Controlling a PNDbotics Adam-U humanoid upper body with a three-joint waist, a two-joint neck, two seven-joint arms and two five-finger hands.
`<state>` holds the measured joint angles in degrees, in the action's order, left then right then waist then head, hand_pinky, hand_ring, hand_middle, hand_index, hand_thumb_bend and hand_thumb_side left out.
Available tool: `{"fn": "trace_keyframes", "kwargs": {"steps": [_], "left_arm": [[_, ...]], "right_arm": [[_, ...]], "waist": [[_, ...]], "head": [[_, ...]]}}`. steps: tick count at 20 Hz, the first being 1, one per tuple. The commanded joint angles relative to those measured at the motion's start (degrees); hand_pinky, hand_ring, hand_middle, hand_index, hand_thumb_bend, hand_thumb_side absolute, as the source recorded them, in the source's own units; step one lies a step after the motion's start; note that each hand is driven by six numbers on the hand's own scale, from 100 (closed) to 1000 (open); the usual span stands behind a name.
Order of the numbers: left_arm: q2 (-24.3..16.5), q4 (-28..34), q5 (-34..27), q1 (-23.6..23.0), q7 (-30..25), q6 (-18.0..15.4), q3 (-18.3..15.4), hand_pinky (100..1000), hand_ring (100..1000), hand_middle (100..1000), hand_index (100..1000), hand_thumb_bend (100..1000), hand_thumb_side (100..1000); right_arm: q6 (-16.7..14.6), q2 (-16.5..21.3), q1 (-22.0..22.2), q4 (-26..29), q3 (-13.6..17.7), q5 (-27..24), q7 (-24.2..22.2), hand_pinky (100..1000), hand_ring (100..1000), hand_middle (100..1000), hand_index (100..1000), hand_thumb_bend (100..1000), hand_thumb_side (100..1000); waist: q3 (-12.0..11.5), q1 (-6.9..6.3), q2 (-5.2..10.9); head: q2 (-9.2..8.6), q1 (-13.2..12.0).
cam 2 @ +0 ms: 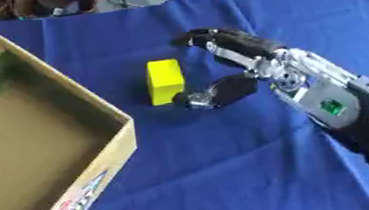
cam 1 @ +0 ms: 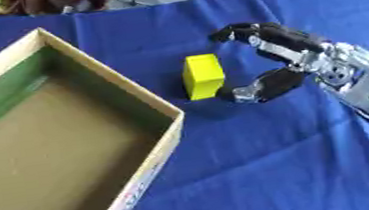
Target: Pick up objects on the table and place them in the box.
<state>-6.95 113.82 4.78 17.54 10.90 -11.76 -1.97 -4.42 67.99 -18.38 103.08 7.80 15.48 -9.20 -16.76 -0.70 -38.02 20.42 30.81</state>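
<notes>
Left eye view shows a blue cloth (cam 1: 258, 168) spread over the table, with a box (cam 1: 164, 113) on the left and a yellow block (cam 1: 203, 76) standing upright on the cloth just right of the box's right corner. The block is outside the box, close to its right wall but apart from it.

The right hand (cam 1: 302, 60) comes in from the lower right, its arm black with silver parts and a small green spot on the wrist. The hand is spread wide, holding nothing. The fingers (cam 1: 254, 33) reach out above and behind the block, their tips a little beyond its far right side and apart from it. The thumb (cam 1: 256, 89) curves in low on the cloth, its tip just beside the block's lower right edge; whether it touches the block cannot be told. The block thus sits at the mouth of the gap between thumb and fingers.

The box has pale cardboard rims, green inner walls on the far and left sides, and a brown floor. Nothing lies inside the part that shows. Printed lettering runs along its outer right wall in the right eye view.

The left hand shows in neither view.
</notes>
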Motion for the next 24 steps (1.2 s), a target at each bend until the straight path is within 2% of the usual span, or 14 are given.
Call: {"fn": "trace_keyframes", "kwargs": {"steps": [1, 8, 12, 17, 22, 23, 24], "left_arm": [[-0.17, 0.77, 0.25, 0.33, -0.39, -0.09, 0.19, 158, 305, 497, 504, 100, 868], [0.17, 0.77, 0.51, 0.24, -0.4, 0.06, 0.07, 156, 303, 497, 504, 100, 867], [0.35, 0.77, 0.65, 0.09, -0.33, 0.3, -0.06, 156, 303, 497, 503, 100, 867], [0.55, 0.77, 0.68, 0.09, -0.47, 0.54, -0.1, 156, 303, 499, 503, 100, 869], [0.56, 0.77, 0.64, 0.11, -0.46, 0.6, -0.12, 156, 303, 499, 503, 100, 869], [0.62, 0.77, 0.63, 0.14, -0.47, 0.6, -0.11, 156, 302, 498, 502, 100, 870], [0.74, 0.77, 0.61, 0.24, -0.51, 0.63, -0.08, 156, 302, 498, 502, 100, 870]], "right_arm": [[0.37, 2.6, -0.48, -0.43, 0.96, -0.54, 0.9, 930, 899, 872, 993, 459, 778], [0.16, 2.51, -0.28, -0.64, 0.98, -1.86, 0.67, 927, 893, 850, 977, 428, 761], [-0.48, 2.4, -0.57, 0.09, 0.8, -2.76, -0.12, 928, 891, 839, 968, 435, 752], [-0.92, 2.09, -0.86, 1.1, 0.59, -3.36, -0.93, 924, 883, 800, 933, 474, 695], [-0.87, 2.03, -0.97, 1.22, 0.56, -3.44, -1.26, 924, 883, 800, 933, 474, 695], [-0.84, 1.97, -0.99, 1.23, 0.52, -3.36, -1.31, 916, 872, 738, 874, 478, 614], [-0.74, 1.79, -1.07, 1.27, 0.37, -2.98, -1.41, 916, 872, 738, 874, 478, 614]], "waist": [[-0.3, 0.08, 1.13], [-1.04, 0.28, 0.74], [-1.05, 0.4, 0.55], [-1.06, 0.66, 0.25], [-1.06, 0.69, 0.21], [-1.1, 0.73, 0.09], [-1.19, 0.81, -0.13]], "head": [[-1.11, 0.56], [-1.9, 1.35], [-1.9, 1.39], [-1.95, 1.2], [-1.92, 1.17], [-2.06, 1.2], [-2.3, 1.24]]}}
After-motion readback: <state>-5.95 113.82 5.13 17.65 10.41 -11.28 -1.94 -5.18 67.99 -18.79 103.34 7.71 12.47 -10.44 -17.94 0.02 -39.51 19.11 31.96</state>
